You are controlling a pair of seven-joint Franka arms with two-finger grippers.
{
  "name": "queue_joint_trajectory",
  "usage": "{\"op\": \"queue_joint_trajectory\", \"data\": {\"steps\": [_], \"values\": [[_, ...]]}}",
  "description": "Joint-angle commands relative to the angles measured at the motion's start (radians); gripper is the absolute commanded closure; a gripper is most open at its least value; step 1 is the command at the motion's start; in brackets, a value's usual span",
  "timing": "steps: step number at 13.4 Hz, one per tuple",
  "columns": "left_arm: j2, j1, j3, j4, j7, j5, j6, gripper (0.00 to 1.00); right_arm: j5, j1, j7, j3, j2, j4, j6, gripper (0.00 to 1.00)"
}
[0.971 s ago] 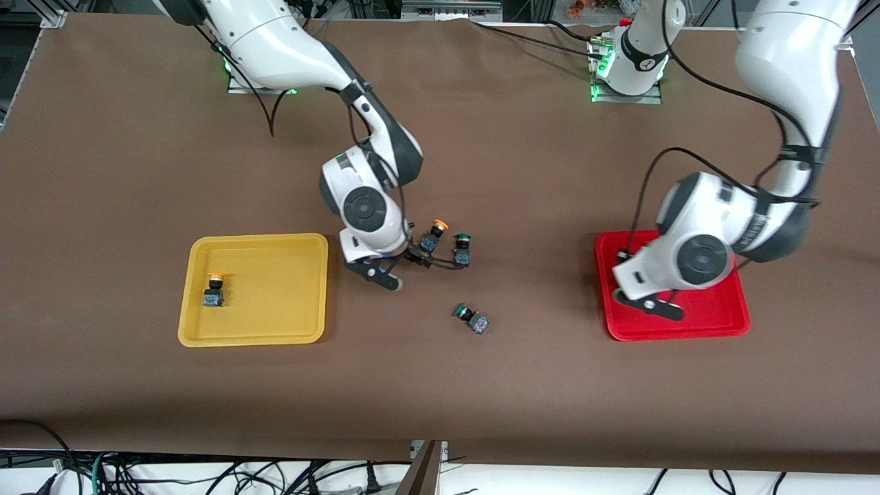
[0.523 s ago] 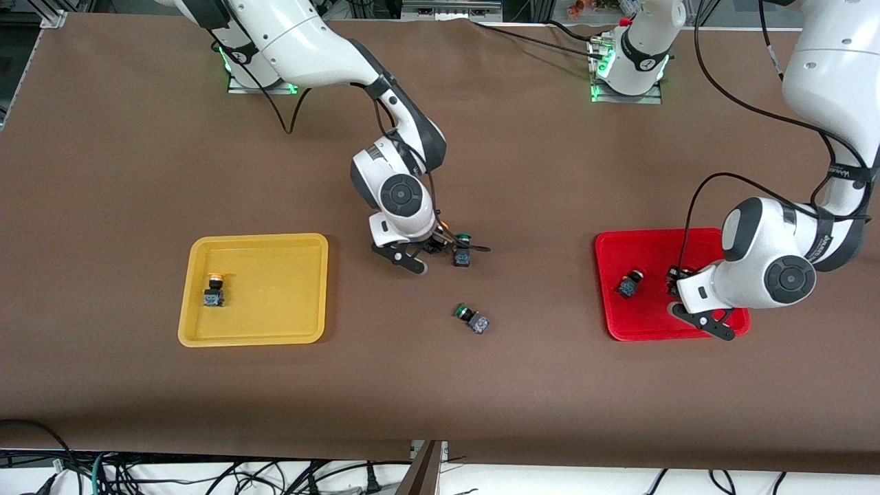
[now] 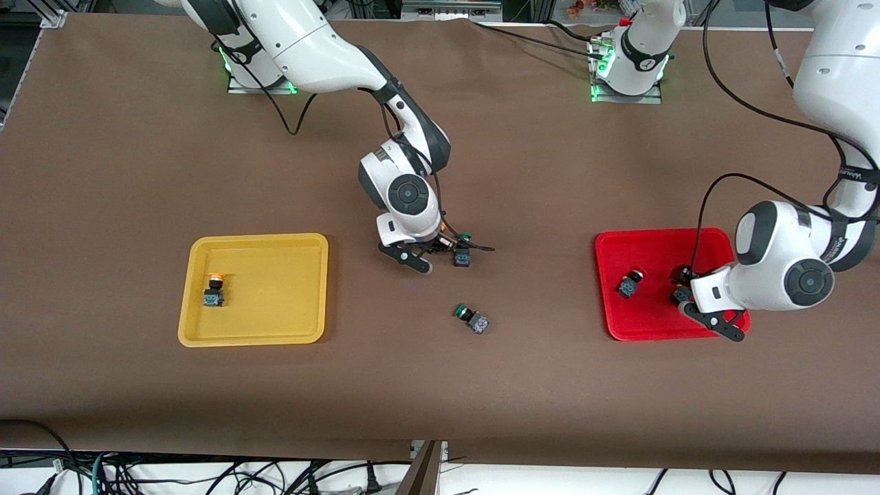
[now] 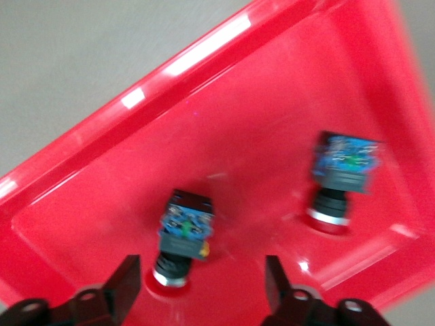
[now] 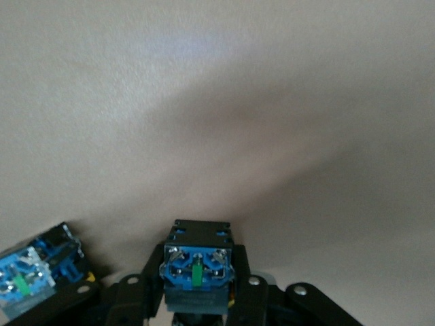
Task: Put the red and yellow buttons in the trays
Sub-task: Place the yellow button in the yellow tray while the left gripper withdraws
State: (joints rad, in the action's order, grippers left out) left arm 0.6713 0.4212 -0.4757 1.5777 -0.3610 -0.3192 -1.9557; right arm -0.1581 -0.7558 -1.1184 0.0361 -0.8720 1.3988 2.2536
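Two red buttons (image 4: 183, 238) lie in the red tray (image 3: 650, 240) under the spread left gripper (image 4: 200, 292); right gripper (image 5: 197, 299) (beside a green-capped switch (image 3: 462, 253)) clamps a button (image 5: 196, 266).

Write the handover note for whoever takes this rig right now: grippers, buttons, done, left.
Left gripper: open, over the red tray, holding nothing. Both red buttons lie in that tray.
Right gripper: shut on the second yellow button, mid-table beside a green button.
Done: one yellow button in the yellow tray; both reds placed.
Left: carry the gripped yellow button to the yellow tray. Leave both green buttons, the other lying nearer the front camera.
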Motion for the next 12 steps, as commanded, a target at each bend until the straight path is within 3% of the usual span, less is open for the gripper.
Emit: {"op": "queue_joint_trajectory", "data": {"steps": [1, 4, 7, 10, 12], "values": [[-0.168, -0.010, -0.053, -0.005, 0.022, 0.093, 0.151, 0.00, -0.003, 0.025, 0.052, 0.021, 0.045, 0.002, -0.041, 1.00], [-0.237, -0.012, -0.124, -0.100, 0.192, 0.167, 0.366, 0.00, -0.003, 0.128, 0.251, 0.025, 0.073, -0.053, -0.193, 1.00], [-0.280, -0.012, -0.187, -0.258, 0.272, 0.169, 0.596, 0.00, -0.001, 0.260, 0.489, 0.030, 0.093, -0.072, -0.230, 1.00], [-0.279, -0.016, -0.201, -0.390, 0.269, 0.172, 0.687, 0.00, 0.000, 0.377, 0.704, 0.031, 0.093, -0.067, -0.255, 1.00], [-0.301, -0.050, -0.157, -0.374, 0.278, 0.177, 0.667, 0.00, 0.000, 0.429, 0.808, 0.031, 0.090, -0.049, -0.255, 1.00]]}}
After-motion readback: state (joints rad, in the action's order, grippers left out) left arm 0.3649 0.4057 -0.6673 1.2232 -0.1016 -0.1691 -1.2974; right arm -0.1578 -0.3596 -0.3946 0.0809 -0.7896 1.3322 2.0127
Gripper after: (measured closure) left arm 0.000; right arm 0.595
